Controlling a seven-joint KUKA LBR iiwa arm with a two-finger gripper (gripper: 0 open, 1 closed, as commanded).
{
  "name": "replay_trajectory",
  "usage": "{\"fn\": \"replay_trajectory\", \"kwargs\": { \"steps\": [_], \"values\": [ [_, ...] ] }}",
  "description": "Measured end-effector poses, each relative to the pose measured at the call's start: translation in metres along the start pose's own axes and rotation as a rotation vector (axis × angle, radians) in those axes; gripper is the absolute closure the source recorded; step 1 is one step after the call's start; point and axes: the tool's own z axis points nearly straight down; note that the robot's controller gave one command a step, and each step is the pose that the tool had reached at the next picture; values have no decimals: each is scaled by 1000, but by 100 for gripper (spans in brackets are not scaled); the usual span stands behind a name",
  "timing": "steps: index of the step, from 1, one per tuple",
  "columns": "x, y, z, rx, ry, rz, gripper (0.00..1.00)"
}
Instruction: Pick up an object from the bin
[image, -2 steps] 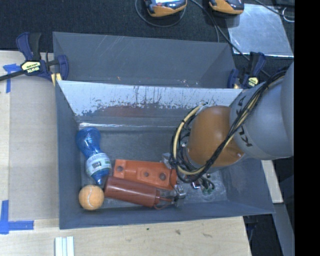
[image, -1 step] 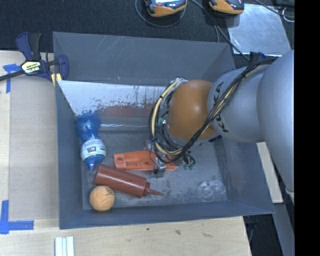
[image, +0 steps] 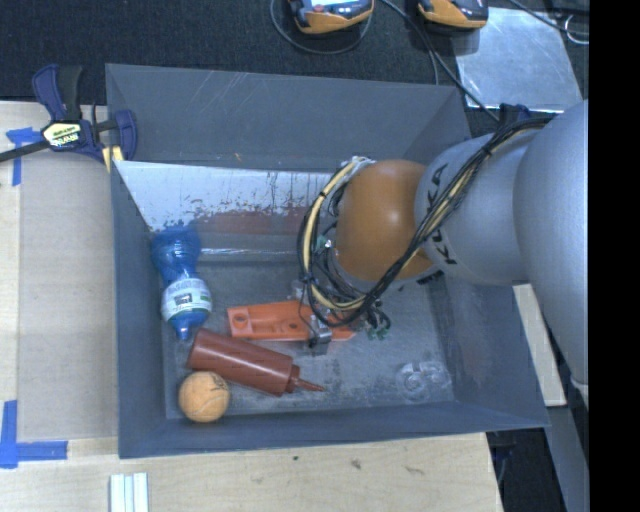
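Now the gripper (image: 318, 338) is low over the right end of the orange plastic piece (image: 262, 321), perhaps touching it; spread or closed, I cannot tell.

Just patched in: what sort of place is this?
Probably a robotics lab's bin-picking cell: a grey metal bin of unrelated loose items, like a blue bottle and a tan ball, with a robot arm reaching in.

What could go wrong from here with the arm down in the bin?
The gripper sits at the right end of the flat orange piece, off its middle, so a lift might tilt or drop it. The brown nozzled bottle lies close beside it and could get knocked toward the tan ball.
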Motion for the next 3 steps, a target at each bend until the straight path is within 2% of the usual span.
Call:
{"fn": "replay_trajectory", "kwargs": {
  "steps": [1,2,3],
  "values": [
    [-13,8,-123,0,-3,37,100],
    [-13,8,-123,0,-3,36,100],
    [-13,18,-275,0,-7,15,100]
  ]
}}
